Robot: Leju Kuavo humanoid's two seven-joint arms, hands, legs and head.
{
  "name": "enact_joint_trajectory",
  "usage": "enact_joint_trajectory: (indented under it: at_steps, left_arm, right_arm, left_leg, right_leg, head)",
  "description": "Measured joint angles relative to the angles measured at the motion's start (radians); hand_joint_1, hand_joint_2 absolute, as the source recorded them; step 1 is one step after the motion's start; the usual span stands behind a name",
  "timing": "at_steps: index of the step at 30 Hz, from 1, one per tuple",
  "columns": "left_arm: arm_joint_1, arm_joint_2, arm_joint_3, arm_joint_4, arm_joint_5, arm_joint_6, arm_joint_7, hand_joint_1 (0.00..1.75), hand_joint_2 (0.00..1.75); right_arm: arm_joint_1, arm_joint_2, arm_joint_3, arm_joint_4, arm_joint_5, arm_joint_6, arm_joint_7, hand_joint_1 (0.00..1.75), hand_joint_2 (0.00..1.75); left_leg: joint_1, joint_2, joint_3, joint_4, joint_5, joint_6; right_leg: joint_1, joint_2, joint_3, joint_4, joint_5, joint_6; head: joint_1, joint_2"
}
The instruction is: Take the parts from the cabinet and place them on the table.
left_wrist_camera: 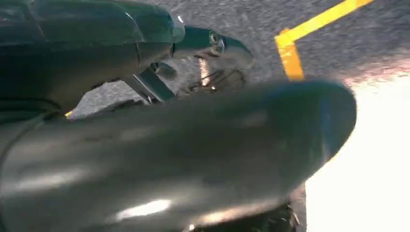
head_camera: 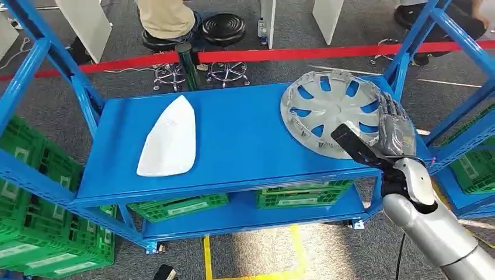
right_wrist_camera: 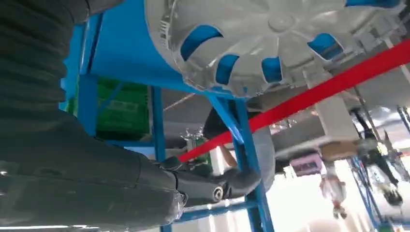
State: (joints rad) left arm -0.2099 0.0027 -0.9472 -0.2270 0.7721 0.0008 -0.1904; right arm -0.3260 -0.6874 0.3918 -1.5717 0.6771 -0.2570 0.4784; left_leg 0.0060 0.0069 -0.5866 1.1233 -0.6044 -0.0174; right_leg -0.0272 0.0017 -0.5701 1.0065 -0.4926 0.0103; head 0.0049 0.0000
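A silver wheel cover point(head_camera: 330, 111) with spoke openings lies flat at the right end of the blue shelf top point(head_camera: 239, 146). A white pointed shell part point(head_camera: 170, 140) lies at the shelf's left. My right hand point(head_camera: 392, 131) is at the wheel cover's near right rim, its fingers spread over the edge and its dark wrist camera mount pointing left over the rim; it grips nothing. The right wrist view has the wheel cover point(right_wrist_camera: 270, 43) close beyond my thumb point(right_wrist_camera: 203, 188), with a gap between them. My left hand point(left_wrist_camera: 193, 43) hangs over the floor, blurred, holding nothing.
Blue uprights point(head_camera: 408, 52) frame the shelf's right end near my hand. Green crates point(head_camera: 300, 195) sit on the lower shelf and on racks at both sides. A red barrier tape point(head_camera: 292, 54), stools and a person's legs point(head_camera: 166, 20) lie beyond. Yellow floor lines point(head_camera: 300, 251) run below.
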Motion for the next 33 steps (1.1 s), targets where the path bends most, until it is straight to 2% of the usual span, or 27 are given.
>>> enact_joint_trajectory:
  at_steps: [1,2,3,4,5,7,9,11,13,14,15,17,18,19,20,21,22,23,24,25,26,27,28,29,30,32,33]
  left_arm:
    - [0.0,0.0,-0.001,0.0,0.0,-0.001,0.0,0.0,0.0]
    - [0.002,0.0,-0.003,0.0,0.0,-0.002,0.0,0.0,0.0]
    - [0.005,0.0,-0.005,0.0,0.0,-0.002,0.001,0.0,0.0]
    - [0.007,0.0,-0.006,0.0,0.0,-0.002,0.001,0.0,0.0]
    - [0.007,0.0,-0.006,0.0,-0.001,-0.002,0.002,0.0,0.0]
    - [0.007,0.0,-0.006,0.0,-0.003,-0.002,0.002,0.0,0.0]
    - [0.005,0.001,-0.006,0.0,-0.003,-0.002,0.002,0.0,0.0]
    - [0.007,0.001,-0.006,0.0,-0.004,-0.002,0.002,0.0,0.0]
    - [0.008,0.004,-0.006,0.001,-0.004,-0.002,0.003,0.0,0.0]
    - [0.008,0.004,-0.006,0.001,-0.005,-0.002,0.003,0.0,0.0]
    - [0.007,0.003,-0.006,0.001,-0.006,-0.005,0.003,0.0,0.0]
    - [0.008,0.003,-0.007,0.001,-0.008,-0.01,0.006,0.0,0.0]
    - [0.008,0.003,-0.009,0.001,-0.009,-0.01,0.008,0.0,0.0]
    - [0.008,0.003,-0.01,0.001,-0.01,-0.01,0.01,0.0,0.0]
    - [0.008,0.004,-0.01,0.001,-0.01,-0.01,0.012,0.0,0.0]
    - [0.008,0.004,-0.01,0.001,-0.011,-0.01,0.012,0.0,0.0]
    - [0.008,0.003,-0.011,0.001,-0.011,-0.01,0.013,0.0,0.0]
    - [0.007,0.001,-0.012,0.001,-0.013,-0.011,0.015,0.0,0.0]
    - [0.004,0.001,-0.012,0.001,-0.015,-0.011,0.018,0.0,0.0]
    - [0.004,0.0,-0.013,0.0,-0.015,-0.011,0.021,0.0,0.0]
    - [0.005,-0.002,-0.013,0.0,-0.015,-0.01,0.024,0.0,0.0]
    - [0.005,-0.003,-0.013,0.0,-0.016,-0.01,0.024,0.0,0.0]
    - [0.003,-0.003,-0.013,0.0,-0.018,-0.009,0.027,0.0,0.0]
    - [0.001,-0.003,-0.013,0.0,-0.018,-0.008,0.027,0.0,0.0]
    - [-0.001,-0.003,-0.013,0.0,-0.019,-0.008,0.027,0.0,0.0]
    - [0.0,-0.003,-0.013,0.0,-0.019,-0.007,0.031,0.0,0.0]
    - [0.003,-0.003,-0.013,0.001,-0.019,-0.005,0.034,0.0,0.0]
  right_arm:
    - [-0.007,-0.004,0.011,0.0,-0.011,0.017,0.011,0.0,1.75]
    - [-0.009,-0.005,0.02,0.0,-0.02,0.027,0.018,0.0,1.75]
    - [-0.009,-0.007,0.028,0.001,-0.026,0.035,0.026,0.0,1.75]
    - [-0.012,-0.01,0.037,0.001,-0.037,0.047,0.038,0.0,1.75]
    - [-0.016,-0.012,0.043,0.003,-0.049,0.059,0.051,0.0,1.75]
    - [-0.03,-0.019,0.058,0.003,-0.071,0.077,0.074,0.0,1.75]
    - [-0.042,-0.025,0.078,0.006,-0.094,0.095,0.086,0.0,1.75]
    - [-0.042,-0.03,0.093,0.008,-0.132,0.109,0.084,0.0,1.75]
    - [-0.048,-0.036,0.11,0.008,-0.173,0.123,0.075,0.0,1.75]
    - [-0.058,-0.038,0.118,0.009,-0.196,0.136,0.07,0.0,1.75]
    - [-0.075,-0.039,0.132,0.011,-0.223,0.157,0.067,0.0,1.75]
    - [-0.095,-0.042,0.167,0.017,-0.265,0.197,0.066,0.0,1.75]
    - [-0.095,-0.044,0.187,0.022,-0.281,0.219,0.069,0.0,1.75]
    - [-0.096,-0.045,0.2,0.028,-0.293,0.236,0.074,0.0,1.75]
    - [-0.1,-0.047,0.21,0.034,-0.299,0.247,0.077,0.0,1.75]
    - [-0.109,-0.049,0.22,0.04,-0.303,0.254,0.078,0.0,1.75]
    - [-0.121,-0.055,0.232,0.045,-0.305,0.258,0.08,0.0,1.75]
    - [-0.128,-0.059,0.241,0.05,-0.316,0.271,0.085,0.0,1.75]
    - [-0.14,-0.059,0.255,0.06,-0.332,0.29,0.089,0.0,1.75]
    - [-0.152,-0.063,0.271,0.069,-0.344,0.305,0.096,0.0,1.75]
    - [-0.153,-0.066,0.28,0.075,-0.35,0.316,0.103,0.0,1.75]
    - [-0.161,-0.069,0.29,0.081,-0.36,0.327,0.115,0.0,1.75]
    - [-0.17,-0.069,0.3,0.088,-0.37,0.335,0.134,0.0,1.75]
    - [-0.179,-0.07,0.309,0.095,-0.377,0.338,0.145,0.0,1.75]
    - [-0.188,-0.07,0.318,0.103,-0.38,0.341,0.15,0.0,1.75]
    - [-0.197,-0.069,0.338,0.117,-0.357,0.336,0.168,0.0,1.75]
    - [-0.198,-0.069,0.348,0.124,-0.337,0.329,0.171,0.0,1.75]
  left_leg:
    - [0.0,-0.006,-0.063,0.097,-0.03,0.0]
    - [0.0,-0.008,-0.119,0.171,-0.044,0.002]
    - [-0.001,-0.009,-0.152,0.201,-0.035,0.005]
    - [-0.002,-0.009,-0.162,0.184,0.0,0.01]
    - [-0.003,-0.009,-0.151,0.135,0.052,0.016]
    - [-0.012,-0.01,-0.09,-0.033,0.175,0.031]
    - [-0.019,-0.01,-0.058,-0.08,0.152,0.037]
    - [-0.021,-0.009,-0.056,-0.091,0.138,0.044]
    - [-0.015,-0.01,-0.036,-0.101,0.132,0.054]
    - [-0.014,-0.01,-0.024,-0.106,0.128,0.059]
    - [-0.015,-0.008,-0.016,-0.107,0.123,0.063]
    - [-0.019,-0.003,-0.002,-0.107,0.11,0.066]
    - [-0.02,-0.001,0.006,-0.107,0.102,0.067]
    - [-0.02,-0.001,0.016,-0.107,0.095,0.067]
    - [-0.021,-0.001,0.026,-0.107,0.088,0.067]
    - [-0.022,-0.001,0.039,-0.107,0.08,0.066]
    - [-0.023,-0.001,0.052,-0.108,0.071,0.064]
    - [-0.023,0.001,0.054,-0.11,0.064,0.061]
    - [-0.024,0.0,0.056,-0.107,0.063,0.058]
    - [-0.025,0.002,0.051,-0.107,0.058,0.05]
    - [-0.029,0.003,0.062,-0.101,0.058,0.045]
    - [-0.029,0.003,0.065,-0.102,0.058,0.042]
    - [-0.028,0.0,0.06,-0.097,0.047,0.035]
    - [-0.025,-0.006,0.053,-0.074,0.04,0.028]
    - [-0.022,-0.009,0.022,-0.02,0.017,0.023]
    - [-0.014,-0.01,-0.069,0.114,-0.031,0.015]
    - [-0.01,-0.01,-0.11,0.159,-0.041,0.011]
  right_leg:
    - [0.004,0.0,0.003,0.0,-0.005,-0.005]
    - [0.009,-0.001,0.007,0.0,-0.01,-0.008]
    - [0.012,-0.001,0.013,0.0,-0.016,-0.009]
    - [0.016,-0.001,0.022,0.0,-0.023,-0.01]
    - [0.018,0.0,0.034,0.0,-0.031,-0.01]
    - [0.018,0.001,0.06,-0.001,-0.05,-0.005]
    - [0.021,0.006,0.065,-0.004,-0.061,0.007]
    - [0.017,0.004,0.069,-0.004,-0.056,0.017]
    - [0.017,0.002,0.066,0.011,-0.058,0.024]
    - [0.016,0.001,0.049,0.052,-0.068,0.027]
    - [0.016,0.001,0.014,0.113,-0.091,0.03]
    - [0.016,0.001,-0.076,0.247,-0.139,0.036]
    - [0.016,0.001,-0.112,0.287,-0.152,0.037]
    - [0.016,0.001,-0.124,0.282,-0.132,0.036]
    - [0.017,0.001,-0.119,0.241,-0.089,0.033]
    - [0.018,0.001,-0.101,0.175,-0.03,0.029]
    - [0.02,0.002,-0.074,0.085,0.042,0.022]
    - [0.024,0.004,-0.061,0.055,0.051,0.014]
    - [0.031,-0.001,-0.069,0.041,-0.007,0.011]
    - [0.032,-0.001,-0.058,0.023,0.013,0.001]
    - [0.032,-0.001,-0.056,0.016,0.032,-0.006]
    - [0.031,-0.004,-0.049,0.015,0.029,-0.01]
    - [0.024,-0.005,-0.036,0.004,0.033,-0.015]
    - [0.024,-0.004,-0.029,-0.002,0.033,-0.016]
    - [0.023,-0.005,-0.026,-0.004,0.032,-0.019]
    - [0.024,-0.005,-0.025,-0.003,0.026,-0.022]
    - [0.023,-0.006,-0.023,-0.003,0.022,-0.022]
  head:
    - [-0.006,0.0]
    - [-0.01,0.0]
    - [-0.011,0.0]
    - [-0.011,0.0]
    - [-0.011,0.0]
    - [-0.013,0.0]
    - [-0.014,0.0]
    - [-0.012,0.0]
    - [-0.01,0.0]
    - [-0.003,0.0]
    - [0.006,0.0]
    - [0.014,0.0]
    - [0.015,0.0]
    - [0.019,0.0]
    - [0.023,0.0]
    - [0.028,0.0]
    - [0.032,0.0]
    - [0.029,0.0]
    - [0.026,0.0]
    - [0.038,0.0]
    - [0.036,0.0]
    - [0.031,0.0]
    - [0.028,0.0]
    - [0.024,0.0]
    - [0.019,0.0]
    - [0.012,0.0]
    - [0.01,0.0]
